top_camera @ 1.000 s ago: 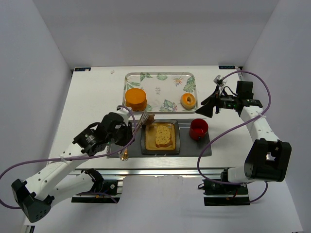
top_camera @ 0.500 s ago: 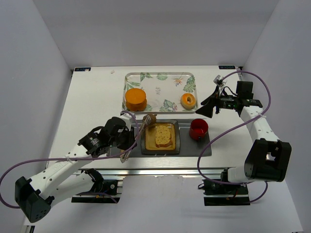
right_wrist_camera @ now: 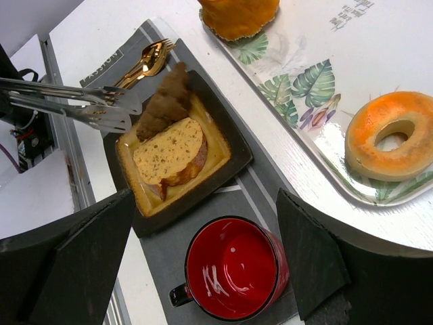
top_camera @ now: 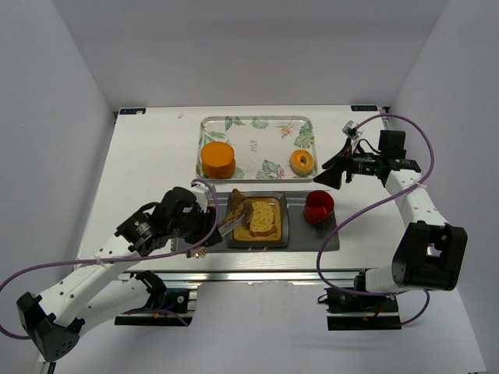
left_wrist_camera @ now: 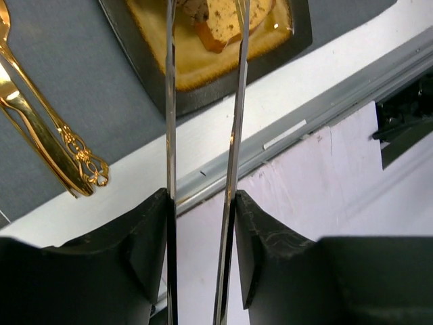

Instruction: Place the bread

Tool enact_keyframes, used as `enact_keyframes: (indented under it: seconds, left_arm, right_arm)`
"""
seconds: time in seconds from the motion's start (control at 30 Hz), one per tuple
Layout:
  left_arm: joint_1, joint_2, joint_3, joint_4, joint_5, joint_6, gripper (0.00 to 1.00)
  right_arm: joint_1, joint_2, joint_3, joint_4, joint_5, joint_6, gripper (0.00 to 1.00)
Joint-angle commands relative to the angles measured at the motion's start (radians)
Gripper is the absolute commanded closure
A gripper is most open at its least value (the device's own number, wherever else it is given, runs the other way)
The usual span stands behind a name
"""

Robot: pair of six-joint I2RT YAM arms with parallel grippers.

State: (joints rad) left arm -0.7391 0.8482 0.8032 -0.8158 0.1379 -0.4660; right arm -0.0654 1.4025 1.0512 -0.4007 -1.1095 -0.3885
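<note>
As the bread [right_wrist_camera: 169,152] lies on the plate [right_wrist_camera: 226,128], a croissant [right_wrist_camera: 166,101] leaning at its rim, placing looks done (tongs [right_wrist_camera: 74,101] spread, empty), the left claw [left_wrist_camera: 201,203] loosely clasping them, only withdrawal remaining.

The left tool [top_camera: 201,222] holds tongs [top_camera: 231,220] whose tips lie over the left edge of the dark plate [top_camera: 284,231], just beside the bread slice [top_camera: 264,217] (a red cup [top_camera: 319,207] sits to its right). The right tool [top_camera: 337,168] hangs near the tray [top_camera: 257,128].
</note>
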Motion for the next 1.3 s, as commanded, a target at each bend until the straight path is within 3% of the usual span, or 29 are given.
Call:
enact_keyframes:
  seconds: [0.0,0.3,0.47,0.63,0.87,1.03,1.13,1.27]
  left_arm:
    - [-0.003,-0.026,0.042,-0.031,0.045,-0.005,0.48]
    - [-0.003,-0.052,0.083,-0.034,0.017,-0.025,0.49]
    - [-0.003,-0.070,0.132,-0.007,-0.009,-0.057,0.64]
    - [-0.003,-0.019,0.177,0.082,-0.001,-0.091,0.63]
    - [0.007,0.336,0.341,0.338,-0.029,-0.094,0.44]
    - [0.081,0.689,0.511,0.461,0.055,-0.138,0.42]
    - [0.109,0.871,0.652,0.437,0.093,-0.134,0.41]
    - [0.144,1.021,0.760,0.442,0.156,-0.146,0.40]
  right_arm:
    - [-0.005,0.003,0.038,0.016,-0.023,0.004,0.11]
    - [-0.005,-0.005,0.032,0.011,-0.023,-0.001,0.11]
    - [-0.005,-0.002,0.033,0.011,-0.027,-0.001,0.11]
    - [-0.005,0.000,0.032,0.011,-0.027,-0.001,0.11]
    - [-0.005,-0.014,0.038,0.051,-0.007,0.048,0.10]
    - [-0.011,-0.057,0.015,0.132,0.053,0.143,0.11]
    - [-0.020,-0.066,0.015,0.134,0.068,0.155,0.11]
    - [-0.034,-0.076,0.001,0.140,0.066,0.158,0.11]
